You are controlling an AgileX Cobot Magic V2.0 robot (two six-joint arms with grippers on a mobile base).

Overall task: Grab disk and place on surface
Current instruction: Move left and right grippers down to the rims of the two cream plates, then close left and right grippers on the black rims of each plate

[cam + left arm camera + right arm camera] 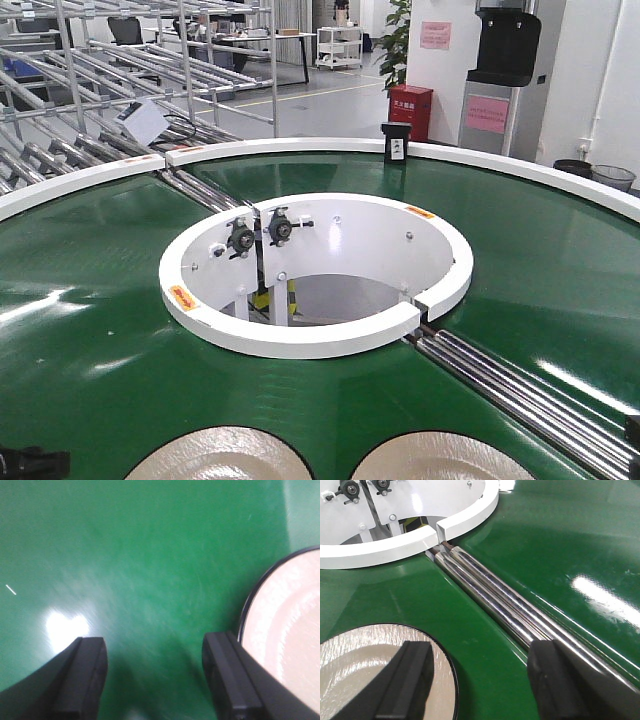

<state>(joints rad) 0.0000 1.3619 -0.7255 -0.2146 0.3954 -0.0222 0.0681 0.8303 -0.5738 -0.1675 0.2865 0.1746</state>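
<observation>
- Green ring-shaped conveyor belt (100,330), glossy, with white rims; it fills most of my front view.
- White inner ring (300,345) around the central opening, with black bearings on a bracket inside it.
- Polished steel rollers (520,390) run from a gap in the white inner ring toward the near right; a second set of rollers (200,190) crosses the belt at the far left.
- Two pale round flat disks with thin dark rims lie on the belt at the near edge of the front view. The left disk (220,455) and right disk (440,458) sit side by side, with a strip of green between them.
- Left gripper (155,650): black fingers (85,675) spread apart and nothing between them, only belt beneath. A pale dark-rimmed disk (285,630) lies just outside one finger. They do not touch; I cannot tell which disk it is.
- Right gripper (482,655): fingers (410,680) apart and empty. One sits over the right disk (365,665), the other over the steel rollers (495,600).
- Small black device (397,143) upright on the far outer rim.
- Metal pipe racks (100,70) and a red box (411,110) stand behind the belt.
</observation>
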